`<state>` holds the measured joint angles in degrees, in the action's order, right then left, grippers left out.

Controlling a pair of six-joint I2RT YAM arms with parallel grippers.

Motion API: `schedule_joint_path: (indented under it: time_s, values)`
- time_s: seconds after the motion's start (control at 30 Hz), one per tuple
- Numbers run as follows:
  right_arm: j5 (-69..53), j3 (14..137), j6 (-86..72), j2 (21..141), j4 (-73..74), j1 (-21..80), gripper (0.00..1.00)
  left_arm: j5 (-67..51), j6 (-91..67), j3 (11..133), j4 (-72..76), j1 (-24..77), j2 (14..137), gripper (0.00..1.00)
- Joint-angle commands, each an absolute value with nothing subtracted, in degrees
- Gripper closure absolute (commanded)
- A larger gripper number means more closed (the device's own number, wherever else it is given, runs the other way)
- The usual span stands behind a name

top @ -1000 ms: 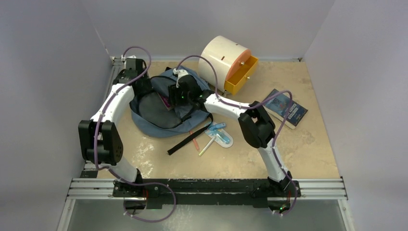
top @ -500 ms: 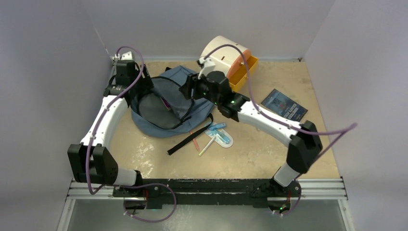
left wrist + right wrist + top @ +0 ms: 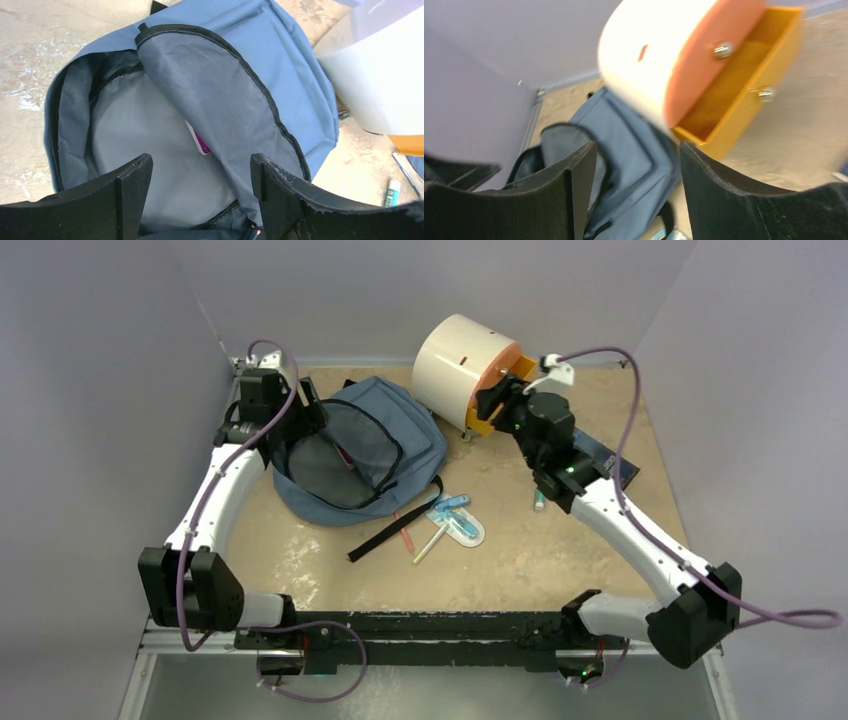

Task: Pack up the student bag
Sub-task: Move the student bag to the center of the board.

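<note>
The student bag (image 3: 400, 430) is slate blue and lies at the back left with its main pocket unzipped and its flap folded back. In the left wrist view the bag (image 3: 295, 65) shows its grey lining, and a white and magenta item (image 3: 200, 142) lies inside, partly under the flap. My left gripper (image 3: 308, 422) hangs open over the bag's left rim, and in its own view the left gripper (image 3: 200, 172) holds nothing. My right gripper (image 3: 492, 400) is off the bag, beside the cabinet's drawer. Seen from its wrist, the right gripper (image 3: 639, 157) is open and empty.
A cream cylindrical cabinet (image 3: 455, 355) stands at the back with its orange drawer (image 3: 510, 380) pulled out. A dark blue book (image 3: 607, 453) lies partly under the right arm. Pens and a clear pouch (image 3: 455, 523) lie at centre, with a marker (image 3: 538, 502) and a loose black strap (image 3: 385, 535) nearby.
My right arm has swung from over the bag to the right, ending beside the orange drawer, its jaws a little wider. The left arm rose a little and is still moving.
</note>
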<state>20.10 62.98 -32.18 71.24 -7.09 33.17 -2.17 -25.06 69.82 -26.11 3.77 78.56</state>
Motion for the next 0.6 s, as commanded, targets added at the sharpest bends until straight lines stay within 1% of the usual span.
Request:
schedule_joint_path:
  time_s: [0.0, 0.13, 0.4, 0.5, 0.57]
  values:
    - [24.9, 61.5, -35.7, 66.8, -5.1, 26.7, 0.35, -5.9, -25.2, 71.0, -22.6, 5.6, 74.6, 0.29]
    - [24.3, 60.7, -38.1, 66.1, -1.8, 20.0, 0.33, -6.5, -25.4, 71.5, -22.3, 9.8, 73.2, 0.29]
    - [14.8, 52.1, -43.8, 63.6, -1.9, 1.2, 0.31, -3.6, -26.6, 72.3, -20.8, 21.7, 73.1, 0.29]
    - [10.1, 49.1, -44.3, 65.8, -4.3, -5.7, 0.30, -3.6, -27.2, 72.0, -19.4, 25.5, 73.6, 0.29]
    - [7.7, 48.9, -44.8, 69.5, -6.1, -8.4, 0.30, -3.9, -27.6, 71.0, -17.9, 27.4, 73.9, 0.29]
